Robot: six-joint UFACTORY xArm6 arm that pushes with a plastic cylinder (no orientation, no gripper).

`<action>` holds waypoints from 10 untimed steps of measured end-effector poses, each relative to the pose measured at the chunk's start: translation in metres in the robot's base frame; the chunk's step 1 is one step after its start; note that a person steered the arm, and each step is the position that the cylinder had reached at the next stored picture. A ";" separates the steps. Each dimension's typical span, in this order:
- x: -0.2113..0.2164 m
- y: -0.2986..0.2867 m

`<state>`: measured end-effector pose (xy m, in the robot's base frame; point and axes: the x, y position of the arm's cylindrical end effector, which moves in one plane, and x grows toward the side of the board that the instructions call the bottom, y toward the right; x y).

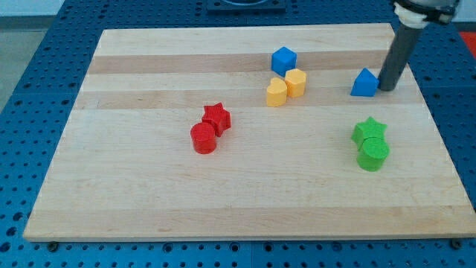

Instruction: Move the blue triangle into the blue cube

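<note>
Taking the blue triangle (364,83) as the landmark, the nearest things to the camera lie toward the view's bottom: a green cylinder (373,155) and, touching it just above, a green star (369,131), both below the triangle and well apart from it, with open wood between them and the board's (111,201) bottom and right edges. Far to the triangle's lower left sit a red cylinder (203,138) and a red star (217,117), touching each other, with broad bare board around them. Left of the triangle, a yellow heart (277,92) and a yellow hexagonal block (296,82) stand pressed together. Just beside the triangle on its right, my tip (387,88) rests on the wood, touching or nearly touching it; it is a plain rod holding nothing. Farthest, upper left of the triangle, is the blue cube (283,59), just above the yellow pair.
</note>
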<state>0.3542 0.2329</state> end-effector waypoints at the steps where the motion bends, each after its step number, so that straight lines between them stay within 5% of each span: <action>1: -0.011 -0.050; 3: 0.032 0.018; 4: 0.053 0.007; 7: 0.011 -0.093; 9: 0.040 -0.095; 10: 0.005 -0.096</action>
<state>0.3596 0.1374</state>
